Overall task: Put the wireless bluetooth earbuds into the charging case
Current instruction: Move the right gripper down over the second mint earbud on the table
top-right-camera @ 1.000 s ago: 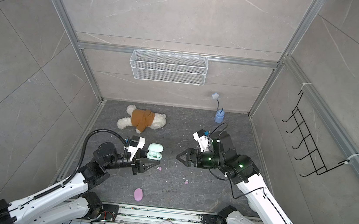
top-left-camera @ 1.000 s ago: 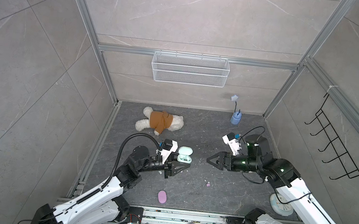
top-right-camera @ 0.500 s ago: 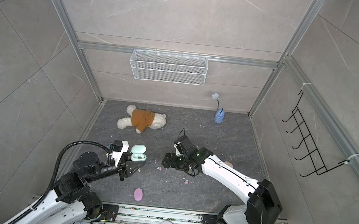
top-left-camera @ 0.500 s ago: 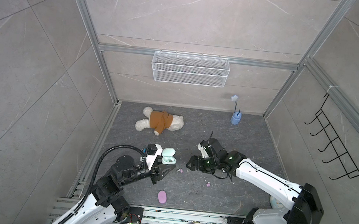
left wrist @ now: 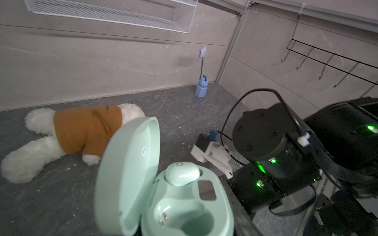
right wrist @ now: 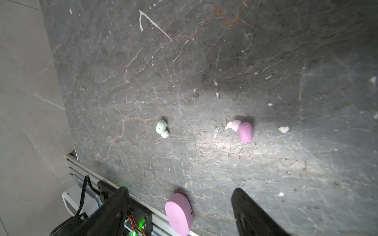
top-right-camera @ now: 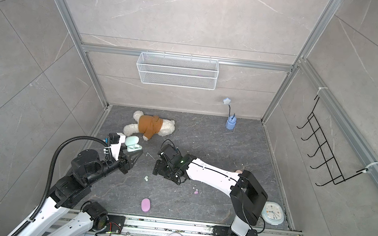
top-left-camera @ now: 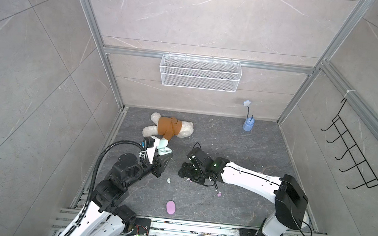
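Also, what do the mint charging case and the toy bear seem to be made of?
The mint charging case: apparently moulded plastic with a smooth satin finish, judging by the soft highlights on its open lid. The toy bear: plush with a fluffy white pile, wearing a matte brown cloth top.

Looks like a robot lab test cell dressed up as a bathroom corner; tile-look panels in aluminium framing [top-left-camera: 272, 67], wire basket [top-left-camera: 200, 73] and hook rack [top-left-camera: 356, 145] on the walls; left arm [top-left-camera: 91, 218] and right arm [top-left-camera: 248, 178] bolted to a slotted rail [top-left-camera: 195, 227].
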`<state>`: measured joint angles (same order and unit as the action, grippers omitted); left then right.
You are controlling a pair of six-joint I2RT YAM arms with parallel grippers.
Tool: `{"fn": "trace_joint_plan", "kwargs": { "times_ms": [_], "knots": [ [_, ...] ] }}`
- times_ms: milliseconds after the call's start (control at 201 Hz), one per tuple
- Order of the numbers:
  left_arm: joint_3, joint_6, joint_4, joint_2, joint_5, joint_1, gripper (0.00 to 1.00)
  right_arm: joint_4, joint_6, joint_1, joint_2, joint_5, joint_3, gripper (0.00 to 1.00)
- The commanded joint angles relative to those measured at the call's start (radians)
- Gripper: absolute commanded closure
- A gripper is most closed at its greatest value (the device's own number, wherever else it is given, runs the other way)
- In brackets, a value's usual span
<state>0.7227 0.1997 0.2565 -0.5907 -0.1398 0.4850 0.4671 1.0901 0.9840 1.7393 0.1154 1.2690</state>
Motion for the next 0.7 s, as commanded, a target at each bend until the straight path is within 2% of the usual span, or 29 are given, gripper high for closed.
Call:
{"fn": "trace_joint_plan", "kwargs": {
  "times_ms": [0, 194, 378, 557, 692],
  "knots": [
    [0.051, 0.007, -0.007, -0.018, -0.063, -0.108, 0.81, 0.024, 0.074, 0.010, 0.048, -0.037, 0.071, 0.20],
    [0.051, 0.038, -0.062, -0.072, -0.154, -0.276, 0.82, 0.111, 0.092, 0.046, 0.151, -0.064, 0.198, 0.26],
    [-0.015, 0.127, -0.191, -0.084, -0.243, -0.433, 0.83, 0.229, 0.090, 0.064, 0.260, -0.065, 0.342, 0.29],
    [-0.043, 0.149, -0.240, -0.080, -0.229, -0.443, 0.83, 0.374, 0.069, 0.075, 0.379, -0.088, 0.522, 0.32],
    [-0.073, 0.171, -0.264, -0.066, -0.236, -0.443, 0.83, 0.449, 0.052, 0.075, 0.452, -0.096, 0.616, 0.41]
  ]
}}
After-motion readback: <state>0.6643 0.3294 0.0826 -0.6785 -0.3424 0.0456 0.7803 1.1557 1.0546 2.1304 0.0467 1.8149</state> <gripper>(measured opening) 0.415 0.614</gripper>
